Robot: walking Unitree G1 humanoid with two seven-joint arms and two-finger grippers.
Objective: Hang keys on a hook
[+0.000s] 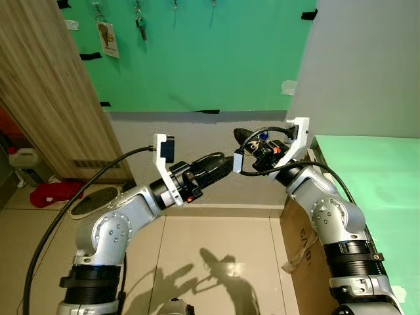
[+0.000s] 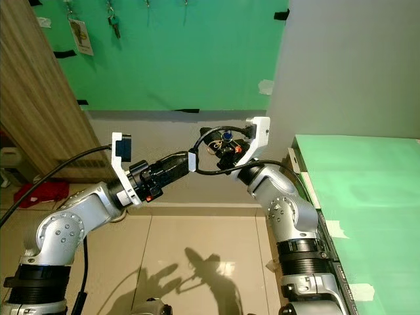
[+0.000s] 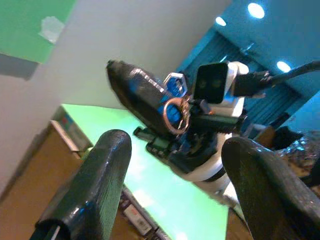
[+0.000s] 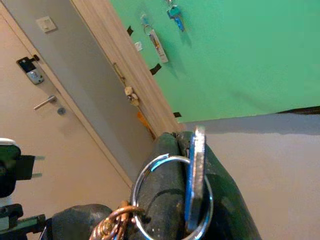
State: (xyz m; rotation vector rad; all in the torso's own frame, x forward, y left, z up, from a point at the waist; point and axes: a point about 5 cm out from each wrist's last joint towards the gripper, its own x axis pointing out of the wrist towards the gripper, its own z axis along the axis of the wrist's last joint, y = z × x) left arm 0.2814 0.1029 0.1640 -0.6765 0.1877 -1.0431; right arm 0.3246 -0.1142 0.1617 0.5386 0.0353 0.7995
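Keys [image 4: 192, 185]: blue-headed key on a silver ring, copper ring linked below | Location: held mid-air before the grey wall, well below the hooks [image 1: 139, 8] on the green wall | Right gripper [image 1: 244, 139]: jaws clamped on keys | Left gripper [image 1: 226, 162]: jaws apart, tips just beside keys
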